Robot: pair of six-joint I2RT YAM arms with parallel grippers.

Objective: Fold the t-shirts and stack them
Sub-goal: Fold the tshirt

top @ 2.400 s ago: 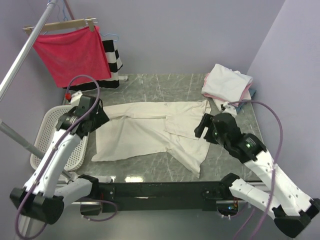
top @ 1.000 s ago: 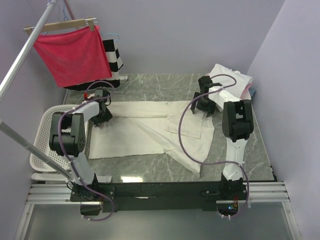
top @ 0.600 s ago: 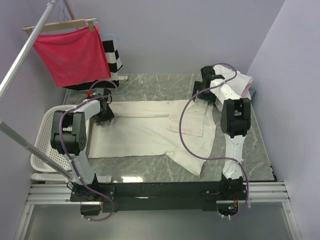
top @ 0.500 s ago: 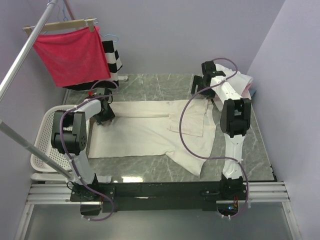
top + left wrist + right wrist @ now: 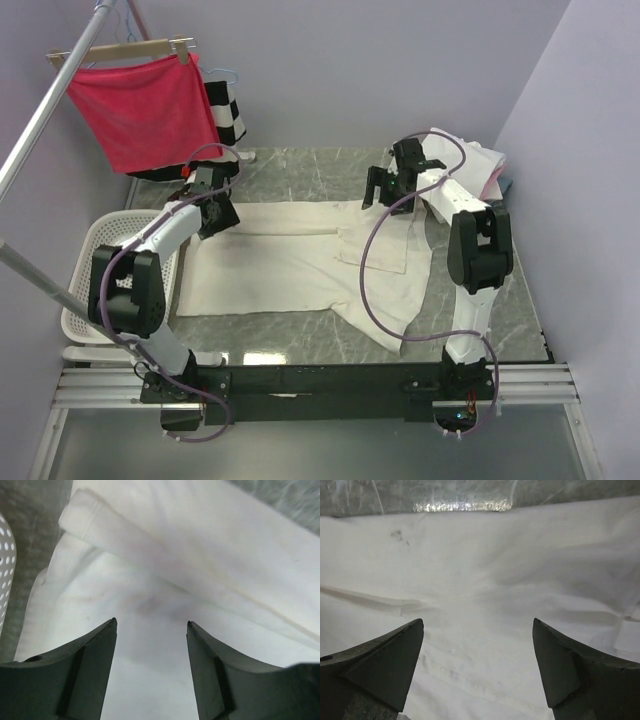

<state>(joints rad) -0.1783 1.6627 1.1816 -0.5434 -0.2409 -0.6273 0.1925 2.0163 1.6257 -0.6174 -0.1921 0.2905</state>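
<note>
A cream t-shirt (image 5: pixel 290 260) lies spread across the marble table, its far edge folded over into a long band and one sleeve trailing toward the front right. My left gripper (image 5: pixel 213 212) hovers open over the shirt's left end; in the left wrist view its jaws (image 5: pixel 151 622) stand apart above the cloth (image 5: pixel 165 645) just below the folded band. Over the shirt's far right part my right gripper (image 5: pixel 380 193) hangs wide open, and the right wrist view shows only flat cream cloth (image 5: pixel 480 580) between its jaws (image 5: pixel 477 621). Neither gripper holds anything.
A stack of folded t-shirts (image 5: pixel 478 165), white over pink, sits at the back right corner behind the right arm. A white perforated basket (image 5: pixel 85 265) stands on the table's left end. A red cloth (image 5: pixel 145 105) and a striped garment (image 5: pixel 228 115) hang at the back left.
The right gripper has swung toward the far side, closer to the folded stack, to above the shirt's far edge, and its jaws have widened. The left gripper has shifted slightly toward the far side.
</note>
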